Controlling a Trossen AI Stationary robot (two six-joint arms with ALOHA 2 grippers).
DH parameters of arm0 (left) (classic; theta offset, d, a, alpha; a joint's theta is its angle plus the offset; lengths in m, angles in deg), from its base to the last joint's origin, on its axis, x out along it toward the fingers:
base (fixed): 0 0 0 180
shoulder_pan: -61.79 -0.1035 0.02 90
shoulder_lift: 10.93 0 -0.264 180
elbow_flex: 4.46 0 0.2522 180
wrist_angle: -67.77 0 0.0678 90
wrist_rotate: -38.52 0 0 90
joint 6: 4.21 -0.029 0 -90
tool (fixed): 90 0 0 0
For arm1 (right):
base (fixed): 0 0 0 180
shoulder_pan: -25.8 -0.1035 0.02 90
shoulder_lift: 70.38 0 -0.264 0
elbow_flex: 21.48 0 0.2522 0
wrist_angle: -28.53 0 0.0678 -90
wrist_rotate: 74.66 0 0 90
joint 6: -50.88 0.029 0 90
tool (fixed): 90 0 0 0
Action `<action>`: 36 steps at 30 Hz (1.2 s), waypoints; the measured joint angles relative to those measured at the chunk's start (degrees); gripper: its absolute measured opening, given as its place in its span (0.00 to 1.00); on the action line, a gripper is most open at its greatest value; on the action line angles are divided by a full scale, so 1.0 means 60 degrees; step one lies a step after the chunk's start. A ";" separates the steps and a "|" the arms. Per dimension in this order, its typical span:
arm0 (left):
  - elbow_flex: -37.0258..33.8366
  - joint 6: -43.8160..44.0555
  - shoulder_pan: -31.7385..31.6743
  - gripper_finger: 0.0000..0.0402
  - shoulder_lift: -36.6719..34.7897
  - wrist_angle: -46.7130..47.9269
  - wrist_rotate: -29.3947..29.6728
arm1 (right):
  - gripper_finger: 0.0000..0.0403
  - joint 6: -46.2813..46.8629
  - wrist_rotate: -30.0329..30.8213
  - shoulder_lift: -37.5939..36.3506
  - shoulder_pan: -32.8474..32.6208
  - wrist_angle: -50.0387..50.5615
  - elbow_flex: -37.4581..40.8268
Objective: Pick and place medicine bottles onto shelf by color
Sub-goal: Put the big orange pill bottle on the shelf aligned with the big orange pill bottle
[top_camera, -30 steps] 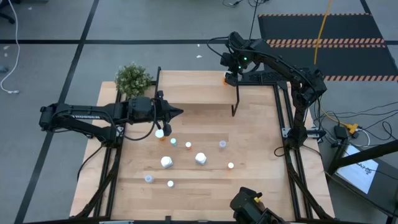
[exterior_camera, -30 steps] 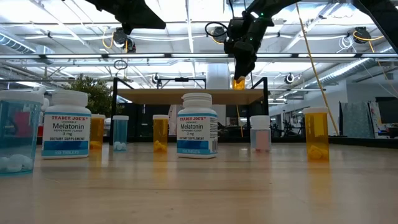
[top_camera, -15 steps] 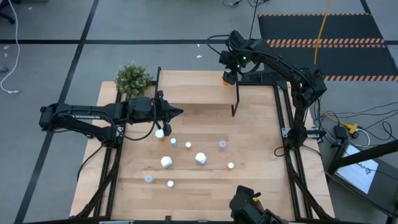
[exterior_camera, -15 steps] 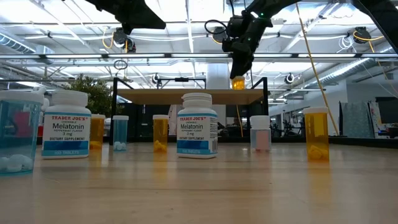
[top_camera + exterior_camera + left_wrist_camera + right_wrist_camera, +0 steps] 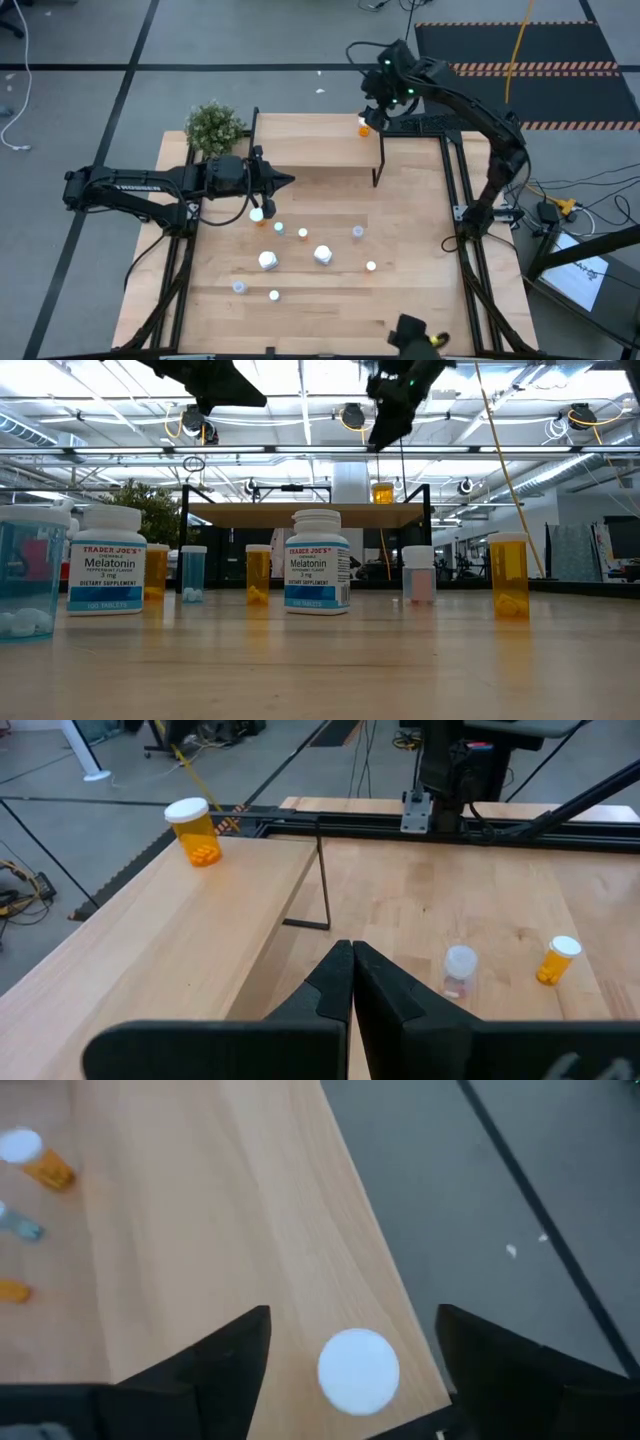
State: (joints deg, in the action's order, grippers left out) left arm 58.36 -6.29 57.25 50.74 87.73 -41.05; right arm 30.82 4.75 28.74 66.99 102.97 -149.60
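Orange bottle stands on the shelf just beneath the right pincer, wide open, holding nothing.

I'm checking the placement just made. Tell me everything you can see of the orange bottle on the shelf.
The orange bottle is a small cylinder with a clear orange body, a white cap and orange pills at the bottom. It stands upright and alone on the shelf, near its far right corner, close to the edge. Nothing grips it: the right gripper hangs above it with fingers open either side of the cap, not touching. No label shows.
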 joint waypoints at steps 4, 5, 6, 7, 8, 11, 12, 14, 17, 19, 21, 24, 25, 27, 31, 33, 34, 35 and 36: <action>0.0000 0.0043 0.0000 0.04 0.0000 -0.0003 0.0002 | 0.66 0.0226 0.0001 -0.0597 -0.0164 0.0182 0.0002; 0.0000 0.0039 0.0000 0.04 0.0000 -0.0004 0.0002 | 0.65 0.0322 0.0005 -0.0750 -0.0207 0.0173 0.0061; 0.0000 0.0039 0.0000 0.04 0.0000 -0.0004 0.0002 | 0.64 0.0377 0.0001 -0.0927 -0.0257 0.0126 0.0180; 0.0000 0.0042 0.0000 0.04 0.0000 -0.0004 0.0001 | 0.63 0.0395 0.0001 -0.1117 -0.0305 0.0032 0.0366; 0.0000 0.0042 0.0000 0.04 0.0000 -0.0004 0.0002 | 0.62 0.0407 0.0003 -0.1330 -0.0339 -0.0086 0.0612; 0.0000 0.0048 0.0000 0.04 0.0000 -0.0004 0.0002 | 0.59 0.0460 0.0016 -0.2066 -0.0384 -0.0574 0.1758; 0.0000 0.0073 0.0000 0.04 0.0000 -0.0004 0.0002 | 0.58 0.0492 0.0022 -0.2371 -0.0386 -0.0806 0.2257; 0.0000 0.0112 0.0000 0.04 0.0000 0.0000 0.0002 | 0.55 0.0515 0.0039 -0.2985 -0.0386 -0.1242 0.3224; 0.0000 0.0091 0.0000 0.04 0.0000 -0.0003 0.0002 | 0.51 0.0521 0.0066 -0.3931 -0.0384 -0.2188 0.4693; 0.0000 0.0088 0.0000 0.04 0.0000 -0.0004 0.0002 | 0.47 0.0523 0.0322 -0.4471 -0.0386 -0.2980 0.5678; 0.0000 0.0083 0.0000 0.04 0.0000 -0.0004 0.0002 | 0.44 0.0523 0.0577 -0.4868 -0.0386 -0.3879 0.6629; 0.0000 0.0094 0.0000 0.04 0.0000 -0.0007 0.0002 | 0.38 0.0523 0.0523 -0.5177 -0.0361 -0.5157 0.7882; 0.0000 0.0094 0.0000 0.04 0.0000 -0.0007 0.0002 | 0.36 0.0523 0.0525 -0.5188 -0.0361 -0.5477 0.8228; 0.0000 0.0097 0.0000 0.04 0.0000 -0.0007 0.0002 | 0.33 0.0507 0.0525 -0.5144 -0.0358 -0.6071 0.8817; 0.0000 0.0099 0.0000 0.04 0.0000 -0.0011 0.0002 | 0.26 0.0300 0.0511 -0.4920 -0.0300 -0.6985 0.9429; 0.0000 0.0101 0.0000 0.04 0.0000 -0.0011 0.0002 | 0.23 0.0250 0.0517 -0.4800 -0.0203 -0.7254 0.9452; 0.0000 0.0097 0.0000 0.04 0.0000 -0.0011 0.0002 | 0.22 0.0250 0.0508 -0.4739 -0.0154 -0.7384 0.9452; 0.0000 0.0097 0.0000 0.04 0.0000 -0.0011 0.0002 | 0.20 0.0250 0.0497 -0.4681 -0.0082 -0.7457 0.9452; 0.0000 0.0097 0.0000 0.04 0.0000 -0.0011 0.0002 | 0.19 0.0243 0.0497 -0.4638 0.0006 -0.7476 0.9452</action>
State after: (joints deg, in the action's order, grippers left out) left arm 58.36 -5.71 57.25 50.74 87.66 -41.04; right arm 32.27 7.73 0.91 67.03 58.12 -92.89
